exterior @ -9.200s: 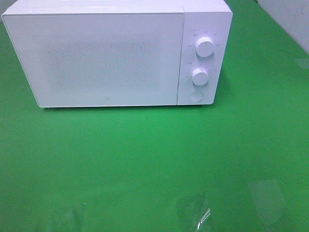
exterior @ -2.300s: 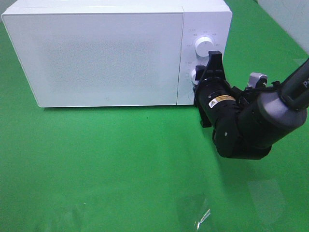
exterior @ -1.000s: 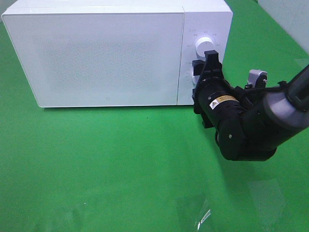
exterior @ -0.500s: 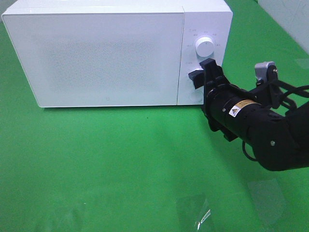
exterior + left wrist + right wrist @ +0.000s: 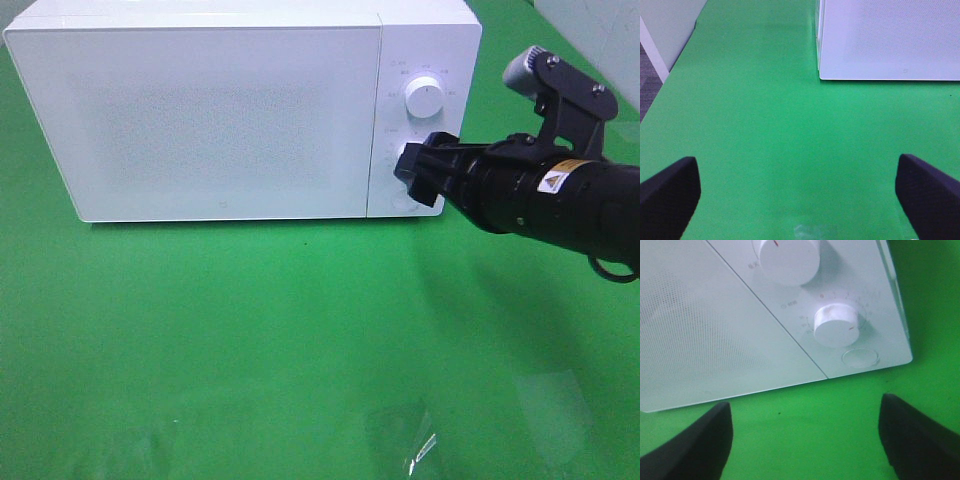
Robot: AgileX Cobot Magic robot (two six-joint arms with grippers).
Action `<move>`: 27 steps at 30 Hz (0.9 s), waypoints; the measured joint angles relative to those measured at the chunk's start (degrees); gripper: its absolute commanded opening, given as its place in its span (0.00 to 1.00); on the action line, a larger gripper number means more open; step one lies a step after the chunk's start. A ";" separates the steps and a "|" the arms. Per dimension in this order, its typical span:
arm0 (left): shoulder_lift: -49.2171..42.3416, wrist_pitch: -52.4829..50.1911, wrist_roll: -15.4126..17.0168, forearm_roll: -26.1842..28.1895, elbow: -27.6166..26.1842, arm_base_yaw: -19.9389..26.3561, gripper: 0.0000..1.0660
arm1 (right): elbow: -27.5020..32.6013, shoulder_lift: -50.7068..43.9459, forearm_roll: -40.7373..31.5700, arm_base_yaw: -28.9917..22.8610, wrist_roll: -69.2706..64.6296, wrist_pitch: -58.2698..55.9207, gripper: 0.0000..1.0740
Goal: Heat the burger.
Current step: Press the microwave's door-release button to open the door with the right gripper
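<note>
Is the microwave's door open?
No, the microwave door is shut flat, flush with the control panel beside it.

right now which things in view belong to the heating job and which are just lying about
Job in hand:
- microwave, door shut
- lower knob, with the right end effector open close in front of it
- upper knob

Lying about:
- what looks like a clear film scrap on the green table
- left end effector, open over bare table

No burger is in view.

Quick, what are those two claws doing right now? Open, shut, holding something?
Left gripper: open, holding nothing, above the green table.
Right gripper: open, holding nothing, facing the lower knob of the microwave.
</note>
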State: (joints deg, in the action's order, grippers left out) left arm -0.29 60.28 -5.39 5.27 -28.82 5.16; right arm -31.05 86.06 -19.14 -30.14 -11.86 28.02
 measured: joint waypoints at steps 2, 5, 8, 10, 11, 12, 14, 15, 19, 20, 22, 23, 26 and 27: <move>0.00 0.00 0.00 0.00 0.00 0.00 0.92 | 0.00 -0.92 0.00 0.57 2.52 -1.20 0.71; 0.00 0.00 0.00 0.00 0.00 0.00 0.92 | 0.00 -3.38 0.00 1.72 8.14 -4.70 0.71; 0.00 0.00 0.00 0.00 0.00 0.00 0.92 | -0.63 -7.51 0.00 3.38 15.93 -13.75 0.71; 0.00 0.00 0.00 0.00 0.00 0.00 0.92 | -1.49 -9.22 0.00 3.84 18.45 -19.54 0.71; 0.00 0.00 0.00 0.00 0.00 0.00 0.92 | -1.49 -9.22 0.00 3.84 18.45 -19.54 0.71; 0.00 0.00 0.00 0.00 0.00 0.00 0.92 | -2.58 -10.71 0.06 3.84 20.40 -24.69 0.71; 0.00 0.00 0.00 0.00 0.00 0.00 0.92 | -3.90 -12.32 0.52 3.84 21.72 -30.60 0.71; 0.00 0.00 0.00 0.00 0.00 0.00 0.92 | -5.27 -13.87 1.72 3.84 22.23 -35.75 0.71; 0.00 0.00 0.00 0.00 0.00 0.00 0.92 | -6.99 -16.10 3.27 3.84 22.35 -43.20 0.71; 0.00 0.00 0.00 0.00 0.00 0.00 0.92 | -6.99 -16.10 3.27 3.84 22.35 -43.20 0.71; 0.00 0.00 0.00 0.00 0.00 0.00 0.92 | -7.85 -17.99 4.18 3.84 22.35 -47.67 0.71; 0.00 0.00 0.00 0.00 0.00 0.00 0.92 | -8.25 -19.94 4.53 3.84 22.23 -50.94 0.71; 0.00 0.00 0.00 0.00 0.00 0.00 0.92 | -8.25 -22.92 4.70 3.84 22.17 -54.89 0.71; 0.00 0.00 0.00 0.00 0.00 0.00 0.92 | -8.25 -22.92 4.70 3.84 22.17 -54.89 0.71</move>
State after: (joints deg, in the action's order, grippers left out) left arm -0.29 60.28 -5.39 5.27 -28.82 5.16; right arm -39.30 63.14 -14.44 -26.30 10.31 -26.87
